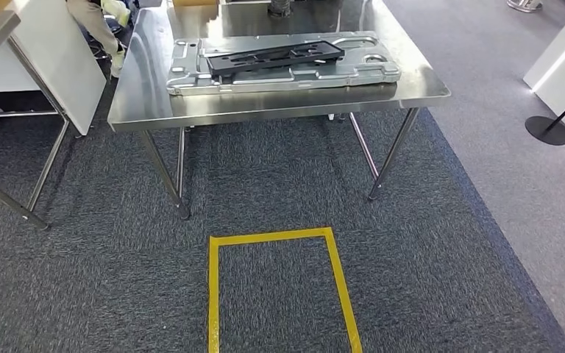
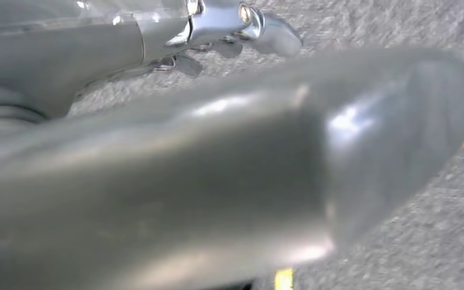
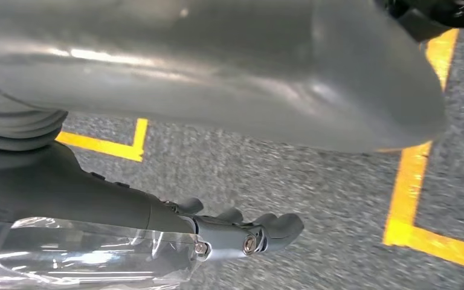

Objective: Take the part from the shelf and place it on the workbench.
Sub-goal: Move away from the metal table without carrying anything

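Bright even light, glare on steel workbench (image 1: 279,103), wrist views blurred up close

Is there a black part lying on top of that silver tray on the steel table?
Yes, in the head view a flat black part lies on the silver tray, which sits on the steel table.

Glossy steel workbench (image 1: 279,107), matt black part (image 1: 276,56), rough carpet (image 1: 412,272)
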Robot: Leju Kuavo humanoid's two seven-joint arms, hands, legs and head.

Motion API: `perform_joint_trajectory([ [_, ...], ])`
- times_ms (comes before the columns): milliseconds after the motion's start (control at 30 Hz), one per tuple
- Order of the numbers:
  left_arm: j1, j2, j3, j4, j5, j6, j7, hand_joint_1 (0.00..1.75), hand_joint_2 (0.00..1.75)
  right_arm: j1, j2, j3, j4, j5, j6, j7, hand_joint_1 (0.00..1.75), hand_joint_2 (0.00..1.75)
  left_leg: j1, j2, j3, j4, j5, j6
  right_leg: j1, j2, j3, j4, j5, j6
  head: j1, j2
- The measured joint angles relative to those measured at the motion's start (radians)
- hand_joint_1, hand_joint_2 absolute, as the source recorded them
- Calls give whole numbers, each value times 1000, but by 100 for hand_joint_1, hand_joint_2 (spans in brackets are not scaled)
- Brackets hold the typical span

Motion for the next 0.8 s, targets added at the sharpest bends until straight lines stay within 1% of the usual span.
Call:
perform_joint_trajectory([
  [33,1,0,0,0,0,-1,-1,0,0,0,0,0,0,-2,4,1,0,0,0,0,-15,1,10,-1,-1,0,-3,43,0,2,0,0],
  [67,1,0,0,0,0,-2,0,0,0,0,1,0,0,-6,9,5,0,0,-1,1,-28,2,19,-3,-2,0,8,54,21,2,0,0],
  [100,1,0,0,0,0,-2,1,0,0,0,1,-1,1,-11,17,12,0,0,-1,1,-40,3,28,-5,-3,0,40,24,51,0,0,0],
  [133,0,0,0,0,0,-3,4,0,0,0,1,-1,1,-16,26,21,0,0,-1,1,-48,4,36,-8,-3,0,90,-39,76,-3,0,0],
  [167,0,0,0,0,0,-2,7,0,0,-1,1,-2,2,-21,33,30,0,0,-2,1,-54,6,42,-11,-2,0,153,-127,81,-8,0,0],
  [200,-1,-1,0,0,0,-2,10,0,0,-2,1,-4,2,-25,39,37,0,0,-3,1,-59,9,48,-15,0,0,208,-211,77,-15,-1,0],
  [233,-1,-1,0,0,0,-1,11,0,0,-3,1,-4,3,-27,43,42,0,0,-4,1,-61,10,53,-21,3,0,244,-270,67,-21,-1,0],
  [267,-2,-1,0,0,0,-1,12,0,0,-4,1,-5,3,-29,45,44,0,0,-4,1,-64,11,59,-27,6,0,262,-302,57,-28,-1,0],
  [333,-2,-1,0,0,0,-1,13,0,0,-5,2,-6,5,-30,47,47,0,0,-3,0,-67,15,64,-40,6,-1,258,-310,64,-43,-2,0],
  [367,-2,0,0,0,0,-1,13,0,0,-5,3,-6,5,-30,47,47,0,0,-1,-2,-73,28,53,-46,5,-2,254,-311,69,-51,-3,0],
  [400,-1,0,0,0,0,-1,13,0,0,-5,4,-6,6,-30,47,48,0,0,0,-4,-86,59,29,-51,4,-3,250,-313,75,-59,-5,0],
  [433,-1,-1,0,0,0,-1,13,0,0,-5,5,-6,6,-30,47,49,0,0,2,-6,-109,113,-9,-55,4,-5,244,-314,80,-64,-7,0],
  [467,0,-1,0,0,0,-1,13,0,0,-5,5,-6,7,-30,47,50,0,0,3,-7,-137,184,-51,-59,7,-5,237,-313,84,-68,-9,0],
  [500,1,-1,0,0,0,-1,13,0,0,-4,5,-6,7,-30,47,50,0,0,4,-7,-164,256,-86,-61,9,-5,230,-311,88,-71,-9,0],
  [533,2,-1,0,0,0,-1,13,0,0,-3,5,-6,8,-30,47,50,0,0,4,-7,-181,307,-104,-63,12,-5,224,-309,91,-72,-9,0],
  [567,3,-1,0,0,0,-1,13,0,0,-3,6,-6,8,-30,47,50,0,0,4,-7,-177,318,-99,-62,14,-5,219,-305,93,-72,-9,0],
  [600,3,-1,0,0,0,-1,13,0,0,-2,6,-6,9,-30,47,50,0,0,4,-7,-153,286,-76,-59,15,-4,216,-301,93,-72,-9,0],
  [633,3,-1,0,0,0,-1,13,0,0,-2,6,-6,9,-30,47,50,0,0,3,-7,-112,217,-42,-54,17,-4,214,-297,93,-71,-9,0],
  [667,3,0,0,0,0,-1,13,0,0,-2,7,-6,10,-30,47,50,0,0,1,-8,-67,139,-17,-47,18,-4,212,-293,92,-70,-9,0],
  [700,3,0,0,0,0,-1,13,0,0,-3,9,-6,10,-30,47,50,0,0,-1,-7,-32,77,0,-41,19,-3,209,-290,92,-67,-9,0],
  [733,3,1,0,0,0,-1,13,0,0,-3,10,-6,11,-30,47,50,0,0,-3,-7,-12,36,7,-35,20,-3,206,-287,92,-63,-9,0],
  [767,3,2,0,0,0,-1,13,0,0,-4,11,-6,11,-30,47,50,0,0,-6,-7,-6,20,4,-30,20,-4,204,-286,93,-59,-9,0],
  [800,3,2,0,0,0,0,13,0,0,-5,12,-7,11,-30,47,50,0,0,-7,-7,-8,16,6,-27,20,-4,202,-285,95,-54,-9,0],
])
